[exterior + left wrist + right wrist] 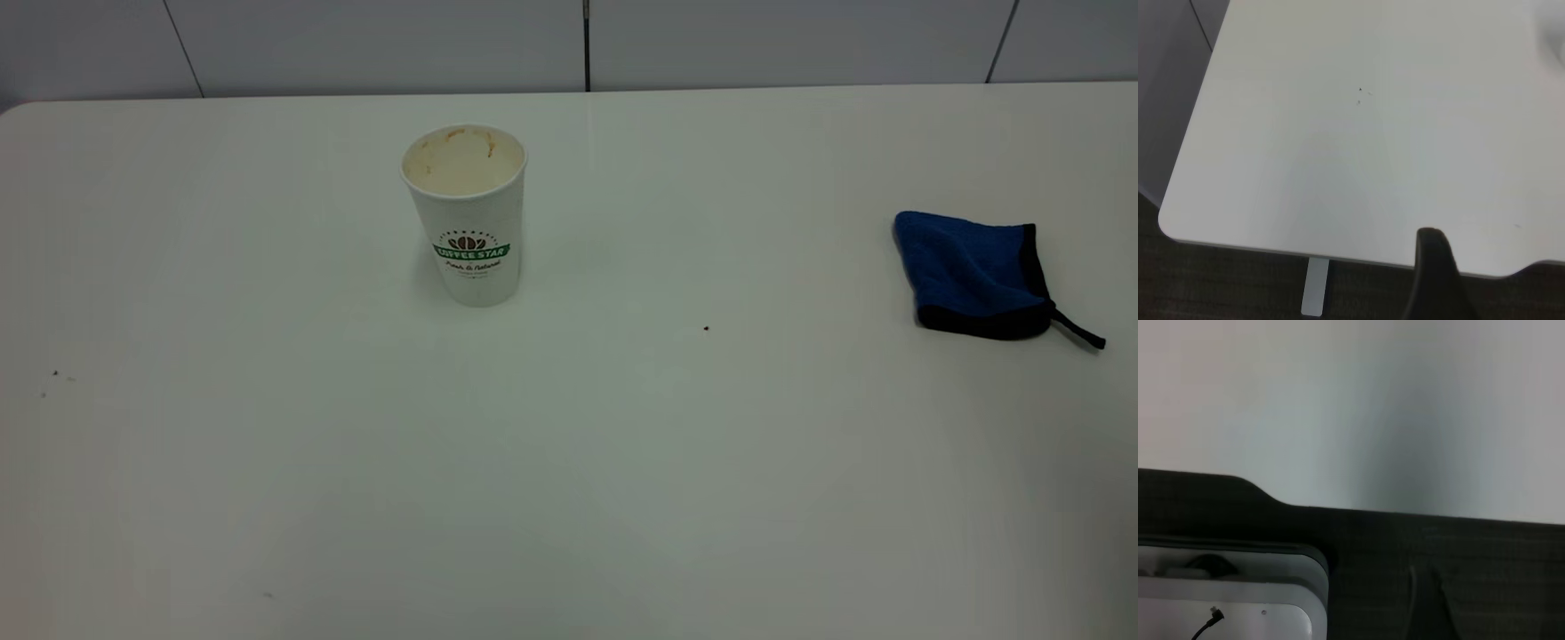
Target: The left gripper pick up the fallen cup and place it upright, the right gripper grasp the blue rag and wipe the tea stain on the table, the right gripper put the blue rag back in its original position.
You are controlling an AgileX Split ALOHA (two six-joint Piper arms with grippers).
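The white paper cup (pixel 467 218) with the green Coffee Star logo stands upright on the white table (pixel 569 462), left of centre near the far edge. Its inside is brown-stained. The folded blue rag (pixel 973 276) with black edging lies flat at the far right, its black loop tail pointing right. The tea stain does not show in any view. Neither arm appears in the exterior view. The left gripper (pixel 1436 267) hangs past a rounded table corner (pixel 1168 223), off the tabletop. The right gripper (pixel 1431 607) is a dim dark shape over dark floor, beyond the table edge.
A tiny dark speck (pixel 706 328) lies mid-table, and a few faint specks (pixel 55 373) lie at the left. Grey wall panels (pixel 373 44) rise behind the table. A table leg (pixel 1315 287) shows below the corner. A white box with a cable (pixel 1225 600) sits below the right arm.
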